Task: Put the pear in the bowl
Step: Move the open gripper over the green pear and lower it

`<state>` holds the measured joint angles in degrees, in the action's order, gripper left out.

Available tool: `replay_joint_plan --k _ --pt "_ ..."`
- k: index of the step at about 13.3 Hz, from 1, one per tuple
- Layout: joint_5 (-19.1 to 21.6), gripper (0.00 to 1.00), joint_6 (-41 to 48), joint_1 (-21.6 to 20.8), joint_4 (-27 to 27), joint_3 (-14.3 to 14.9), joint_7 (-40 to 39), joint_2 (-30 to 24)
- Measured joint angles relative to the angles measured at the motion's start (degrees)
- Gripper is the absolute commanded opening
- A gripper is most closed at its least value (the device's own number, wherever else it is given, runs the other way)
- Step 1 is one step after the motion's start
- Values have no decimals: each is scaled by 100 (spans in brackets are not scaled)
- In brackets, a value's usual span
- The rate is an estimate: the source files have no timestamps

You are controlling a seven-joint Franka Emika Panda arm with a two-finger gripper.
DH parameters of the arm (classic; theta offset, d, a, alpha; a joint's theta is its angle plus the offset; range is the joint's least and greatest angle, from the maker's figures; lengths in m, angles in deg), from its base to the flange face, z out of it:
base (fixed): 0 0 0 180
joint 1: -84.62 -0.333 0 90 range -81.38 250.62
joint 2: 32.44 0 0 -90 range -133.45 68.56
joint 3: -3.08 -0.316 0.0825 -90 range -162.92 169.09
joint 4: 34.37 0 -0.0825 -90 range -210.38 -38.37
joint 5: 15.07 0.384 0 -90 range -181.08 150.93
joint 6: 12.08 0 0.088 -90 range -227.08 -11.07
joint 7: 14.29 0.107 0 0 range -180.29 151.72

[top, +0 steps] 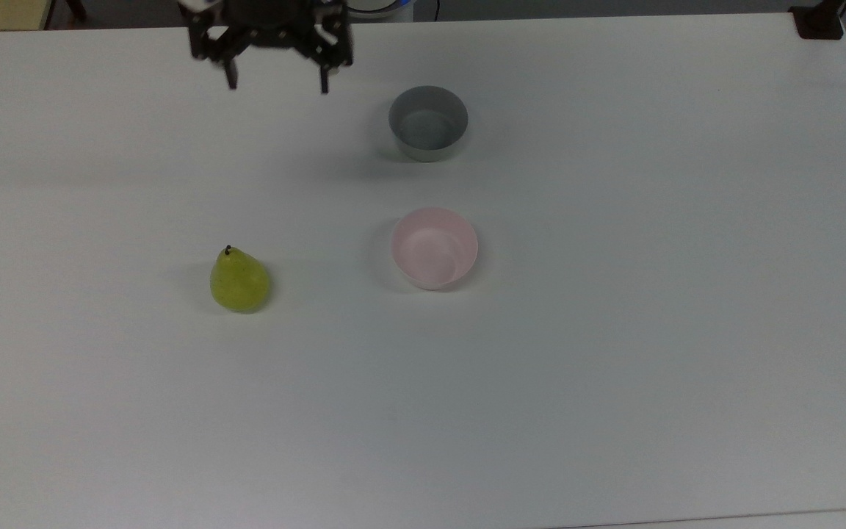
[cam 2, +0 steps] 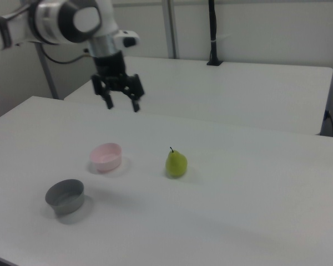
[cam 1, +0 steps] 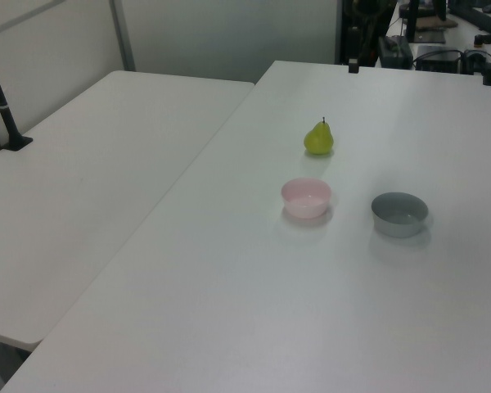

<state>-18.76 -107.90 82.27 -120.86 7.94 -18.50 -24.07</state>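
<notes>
Hanging high above the white table [top: 614, 367], the gripper [top: 277, 82] is spreading its two dark fingers wide apart and gripping nothing. In the top view it is sitting near the far edge, left of the grey bowl [top: 428, 123]; in the right view the gripper [cam 2: 121, 105] is hovering well above the table beyond the pink bowl [cam 2: 106, 157], carried by the white arm [cam 2: 61, 19] reaching in from the right view's left. The pear [top: 239, 280] is standing upright on the table, stem up, well apart from the gripper and to the top view's left of the pink bowl [top: 434, 247]. That bowl is lying empty, nearer than the grey one. In the left view the pear [cam 1: 318, 137] is standing beyond the pink bowl [cam 1: 306, 198], with the grey bowl [cam 1: 399, 214] to the left view's right.
</notes>
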Motion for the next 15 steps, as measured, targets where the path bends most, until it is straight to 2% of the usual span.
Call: replay_joint_plan --k 3,5,9,13,15 --pt "-1 100 -679 478 191 31 -485 562" --pt "-1 100 -1009 634 193 31 -626 910" --pt "-87 100 -1595 661 187 31 -635 1542" --pt "-204 100 -2106 658 177 30 -324 2056" --pt "-249 97 -2267 655 174 28 -275 2220"
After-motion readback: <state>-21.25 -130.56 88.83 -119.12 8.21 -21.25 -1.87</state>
